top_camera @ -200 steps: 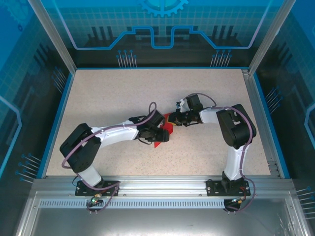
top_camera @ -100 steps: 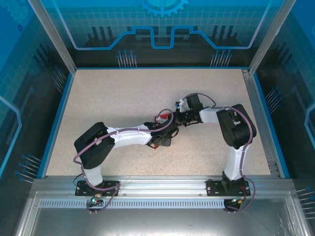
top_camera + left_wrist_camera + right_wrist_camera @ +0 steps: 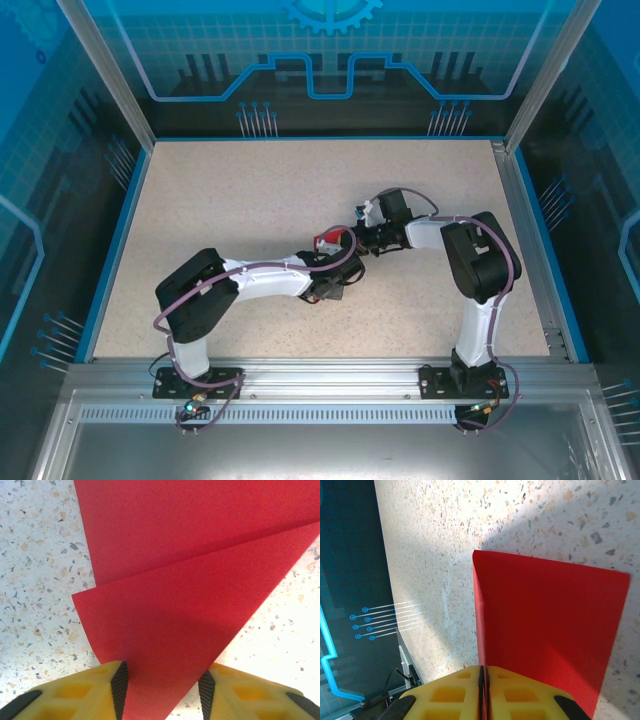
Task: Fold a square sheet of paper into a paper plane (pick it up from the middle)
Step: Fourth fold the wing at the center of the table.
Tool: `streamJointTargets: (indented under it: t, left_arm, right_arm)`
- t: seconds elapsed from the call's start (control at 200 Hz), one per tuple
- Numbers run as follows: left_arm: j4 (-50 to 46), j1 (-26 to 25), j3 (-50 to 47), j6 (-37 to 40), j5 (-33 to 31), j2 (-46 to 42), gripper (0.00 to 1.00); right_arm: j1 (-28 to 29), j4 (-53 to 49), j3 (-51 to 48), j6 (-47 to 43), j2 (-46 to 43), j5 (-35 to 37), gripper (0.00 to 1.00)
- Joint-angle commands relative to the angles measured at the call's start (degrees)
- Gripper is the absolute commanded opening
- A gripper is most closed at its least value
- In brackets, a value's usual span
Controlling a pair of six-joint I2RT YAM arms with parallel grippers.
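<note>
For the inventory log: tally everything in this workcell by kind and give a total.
red paper sheet: 1
grippers: 2 (left gripper, right gripper)
table: 1
Total: 4

From above, my worktop (image 3: 250, 200) is brightly and evenly lit, with only soft, short shadows under my arms (image 3: 262, 278), and the picture is sharp throughout. At my left wrist camera the red paper (image 3: 200, 540) darkens into shadow just ahead of my left hand (image 3: 162, 682), while the speckled surface to one side bleaches in glare. At my right wrist a slanting shadow crosses the worktop beyond the paper
</note>
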Motion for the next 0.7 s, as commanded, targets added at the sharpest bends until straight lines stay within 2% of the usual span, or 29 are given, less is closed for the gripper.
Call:
streamJointTargets:
  t: [0.0,0.215,0.39,0.695]
  left_arm:
    - [-1.28,-0.58,0.48,-1.04,-1.37,1.15,0.41]
    - [-1.08,-0.69,0.33,-1.04,-1.29,1.1,0.37]
    - [-1.08,-0.76,-0.24,-0.95,-1.41,0.8,0.42]
    - [-1.16,-0.74,-0.9,-0.96,-2.11,0.93,0.38]
  right_arm:
    - [-0.74,-1.58,0.83,-0.53,-2.04,-1.04,0.12]
    - [-0.79,-1.93,0.7,-0.7,-2.12,-0.69,0.12]
    - [-0.83,-1.85,0.72,-0.84,-2.21,-0.81,0.09]
    - [-0.81,-2.17,1.05,-0.79,-1.95,-1.02,0.08]
